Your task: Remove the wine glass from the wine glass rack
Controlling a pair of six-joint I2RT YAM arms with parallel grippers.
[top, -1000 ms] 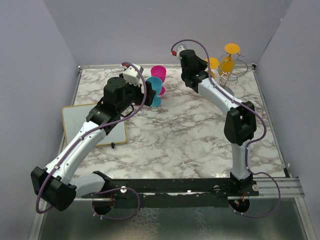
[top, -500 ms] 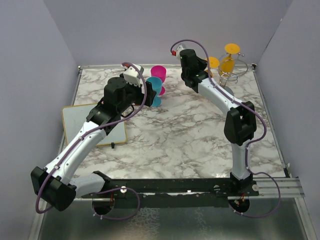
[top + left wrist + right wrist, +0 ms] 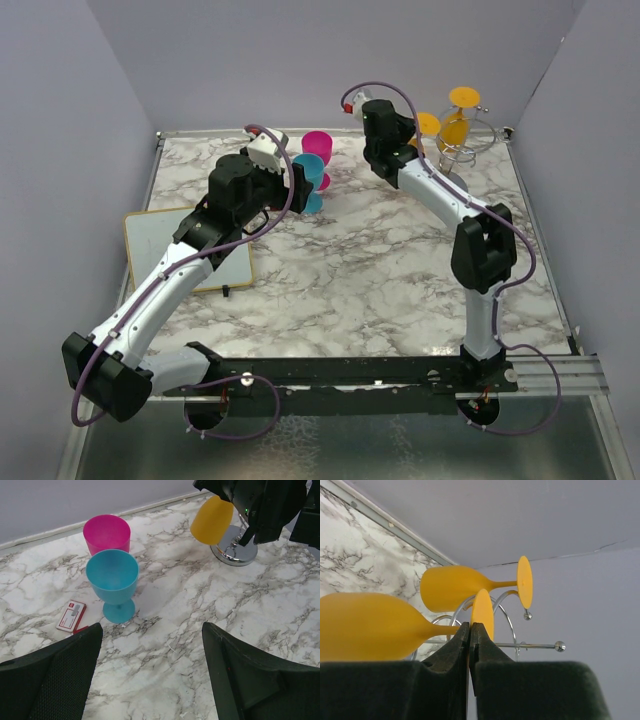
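Note:
The silver wire wine glass rack [image 3: 480, 135] stands at the table's far right corner. Its round shiny base shows in the left wrist view [image 3: 235, 554] and its looped arms in the right wrist view [image 3: 520, 644]. My right gripper [image 3: 470, 625] is shut on the stem of a yellow wine glass [image 3: 365, 625], just below its foot, with the glass upside down at the rack's arms [image 3: 427, 124]. A second yellow wine glass [image 3: 455, 587] hangs on the rack behind it [image 3: 456, 128]. My left gripper [image 3: 150, 630] is open and empty above the marble near the table's far middle.
A blue goblet [image 3: 112, 577] and a pink cup [image 3: 106, 532] stand upright just ahead of the left gripper. A small red and white card [image 3: 71, 616] lies beside the goblet. A white board [image 3: 150, 240] lies at the left of the table. Grey walls close in.
The right wrist has shifted very slightly while holding the yellow glass. The left arm has not moved.

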